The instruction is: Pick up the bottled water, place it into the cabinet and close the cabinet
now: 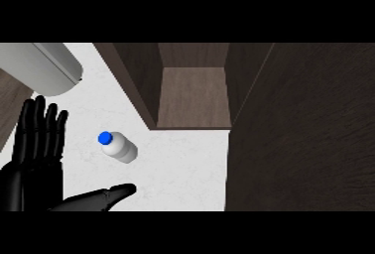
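White speckled stone forms the worktop (183, 173), which is seen from steeply above. A small bottle (118, 147) with a white body and a blue cap (105, 138) is found on the left half of the worktop, well short of the cabinet's front edge. The bottle appears upright, its cap slightly toward the upper left in the view. Nothing touches it.

A dark wooden cabinet (194, 94) is set at the back of the worktop. It is open: its brown inner floor and side walls are exposed, and the compartment holds nothing that can be seen. The cabinet door (300, 129), a broad panel of dark wood grain, covers the right side of the view from the upper edge to the lower edge.

The left hand (36, 149) is shown at the left edge of the worktop, black, with its fingers straight and pointing toward the back. It is spread flat, grips nothing, and lies beside the bottle but apart from it. The thumb (102, 196) is extended toward the right along the lower edge, below the bottle.

The right hand is not shown in the view.

A pale grey rounded object (51, 67) occupies the back left corner; what it is cannot be told.
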Available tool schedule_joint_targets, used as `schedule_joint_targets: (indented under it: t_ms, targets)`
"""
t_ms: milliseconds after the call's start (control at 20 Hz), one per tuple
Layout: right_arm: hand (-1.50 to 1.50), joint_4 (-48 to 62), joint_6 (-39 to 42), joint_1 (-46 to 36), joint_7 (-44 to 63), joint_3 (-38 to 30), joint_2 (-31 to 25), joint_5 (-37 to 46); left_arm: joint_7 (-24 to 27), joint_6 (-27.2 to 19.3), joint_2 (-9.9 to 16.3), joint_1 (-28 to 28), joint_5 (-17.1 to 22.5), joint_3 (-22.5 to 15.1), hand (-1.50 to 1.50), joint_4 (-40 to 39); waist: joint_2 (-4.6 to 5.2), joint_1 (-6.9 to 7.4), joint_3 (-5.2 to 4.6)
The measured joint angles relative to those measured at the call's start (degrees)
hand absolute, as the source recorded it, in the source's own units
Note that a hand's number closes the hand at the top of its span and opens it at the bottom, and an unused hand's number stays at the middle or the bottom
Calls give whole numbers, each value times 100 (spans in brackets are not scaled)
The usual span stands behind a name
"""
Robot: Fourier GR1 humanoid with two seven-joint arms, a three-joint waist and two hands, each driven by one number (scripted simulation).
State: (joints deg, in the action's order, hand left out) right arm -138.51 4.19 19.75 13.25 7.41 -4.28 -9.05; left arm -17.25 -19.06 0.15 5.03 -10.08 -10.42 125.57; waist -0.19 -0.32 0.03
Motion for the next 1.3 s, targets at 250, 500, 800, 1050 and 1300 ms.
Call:
schedule_joint_targets:
  t_ms: [250,500,800,1050,1300]
  targets:
    - [-150,-144,170,603,-202,217,38,90,-212,-442,8,243,-441,-485,-150,113,0,-9,-1]
    - [-150,-260,242,1056,-394,476,78,261,-232,-652,-7,495,-654,-729,-150,116,1,-9,-3]
    - [-150,-329,446,1756,-890,647,74,306,321,-782,-1,687,-393,-450,-150,-302,-1,-27,-5]
    - [-150,-368,542,2056,-1132,632,2,357,1005,-885,44,870,-66,-157,-150,-930,2,-29,-7]
    - [-150,-425,669,2371,-1386,658,-67,390,1678,-804,31,642,446,250,-150,-1908,6,-57,-9]
